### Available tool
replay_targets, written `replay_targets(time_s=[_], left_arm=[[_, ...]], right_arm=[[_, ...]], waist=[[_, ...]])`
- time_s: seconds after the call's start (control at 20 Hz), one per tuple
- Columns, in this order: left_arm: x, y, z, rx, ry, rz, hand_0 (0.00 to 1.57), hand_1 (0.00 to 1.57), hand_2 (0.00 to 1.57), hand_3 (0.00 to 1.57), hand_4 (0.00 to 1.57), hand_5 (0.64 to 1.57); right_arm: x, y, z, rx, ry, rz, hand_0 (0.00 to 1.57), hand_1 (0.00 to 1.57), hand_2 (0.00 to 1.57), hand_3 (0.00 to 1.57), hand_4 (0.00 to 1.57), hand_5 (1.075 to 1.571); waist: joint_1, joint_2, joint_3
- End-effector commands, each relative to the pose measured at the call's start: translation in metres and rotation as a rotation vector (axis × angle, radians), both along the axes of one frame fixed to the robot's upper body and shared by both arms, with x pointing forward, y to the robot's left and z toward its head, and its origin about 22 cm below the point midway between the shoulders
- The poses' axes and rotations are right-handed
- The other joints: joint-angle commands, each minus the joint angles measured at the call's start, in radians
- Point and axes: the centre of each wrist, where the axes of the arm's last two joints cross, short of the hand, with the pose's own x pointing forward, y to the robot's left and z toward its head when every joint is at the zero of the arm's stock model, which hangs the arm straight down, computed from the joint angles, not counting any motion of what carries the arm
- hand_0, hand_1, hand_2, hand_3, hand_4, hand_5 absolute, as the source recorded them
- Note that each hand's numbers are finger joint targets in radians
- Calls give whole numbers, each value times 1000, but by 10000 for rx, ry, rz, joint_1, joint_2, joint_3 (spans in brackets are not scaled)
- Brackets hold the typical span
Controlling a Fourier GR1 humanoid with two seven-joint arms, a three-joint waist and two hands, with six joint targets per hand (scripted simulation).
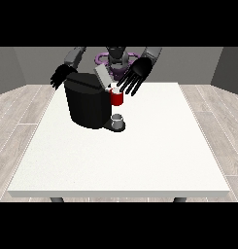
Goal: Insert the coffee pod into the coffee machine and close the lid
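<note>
A black coffee machine [86, 104] stands on the white table [140, 155] at the back left of centre. Its grey lid [103, 76] is tilted up. A red pod holder [117, 97] juts from the machine's right side, with a small white pod [110, 89] showing at its top. A grey cup [118, 119] sits on the machine's base below it. The hand at the view's right [136, 74] hangs just above and to the right of the red part, fingers spread and straight, holding nothing. The hand at the view's left [59, 76] hovers behind the machine's left top corner, fingers spread.
The table's near half and right side hold nothing but the white surface. A wooden floor [18, 112] surrounds the table. The robot's torso [116, 58] stands behind the machine at the far edge.
</note>
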Motion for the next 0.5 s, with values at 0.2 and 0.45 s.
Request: replay_targets(time_s=[0.2,0.45], left_arm=[[-5,-10,-22,-111,20,-411,0,0,0,0,0,1571],[-9,-16,-62,-2944,1320,-262,0,0,0,0,0,1571]], right_arm=[[-5,-6,-21,294,131,-521,0,0,0,0,427,1571],[-16,-19,-31,305,923,-855,0,0,0,0,434,1571]], waist=[[729,-492,1],[1184,-1609,-7]])
